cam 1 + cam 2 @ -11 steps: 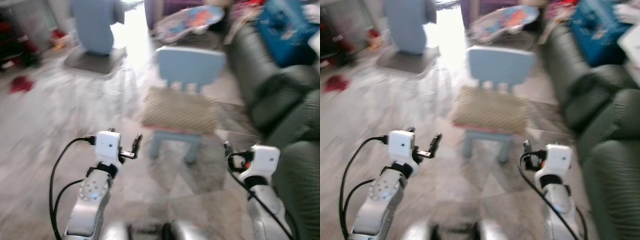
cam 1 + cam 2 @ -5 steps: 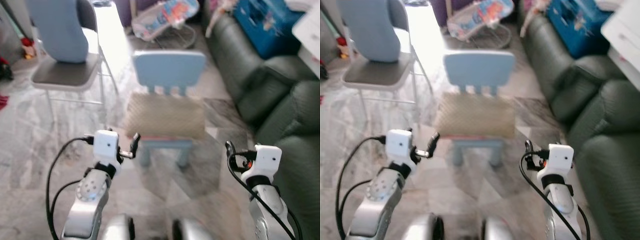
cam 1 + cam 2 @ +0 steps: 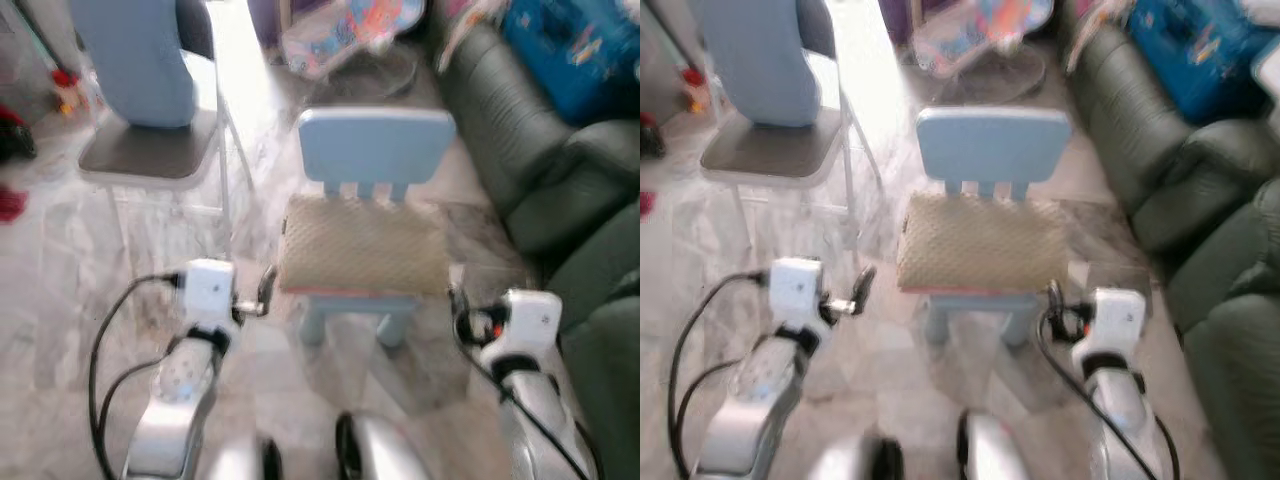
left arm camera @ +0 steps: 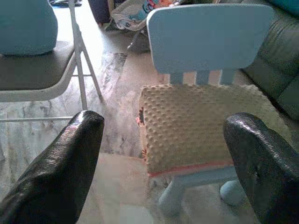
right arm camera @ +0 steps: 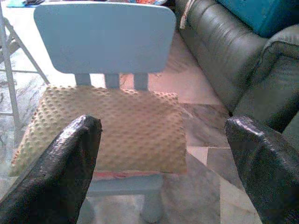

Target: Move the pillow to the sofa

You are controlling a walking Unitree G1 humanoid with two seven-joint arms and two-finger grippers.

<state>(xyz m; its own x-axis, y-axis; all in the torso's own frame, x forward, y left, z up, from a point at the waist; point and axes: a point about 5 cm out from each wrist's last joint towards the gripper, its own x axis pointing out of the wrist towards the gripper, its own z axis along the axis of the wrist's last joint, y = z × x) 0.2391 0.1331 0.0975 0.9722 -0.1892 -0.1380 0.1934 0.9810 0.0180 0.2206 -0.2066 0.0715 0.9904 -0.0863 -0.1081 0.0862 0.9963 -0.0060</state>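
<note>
Pillow (image 5: 107, 126), beige and dimpled, lies flat on pale-blue chair (image 5: 105, 37).

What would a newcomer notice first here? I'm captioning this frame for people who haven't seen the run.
First, the beige dimpled pillow lying flat on the seat of the small light-blue chair, straight ahead of the robot. Both grippers are raised with fingers open, the left gripper near the pillow's left edge and the right gripper near its right. The dark green sofa runs along the robot's right.
</note>
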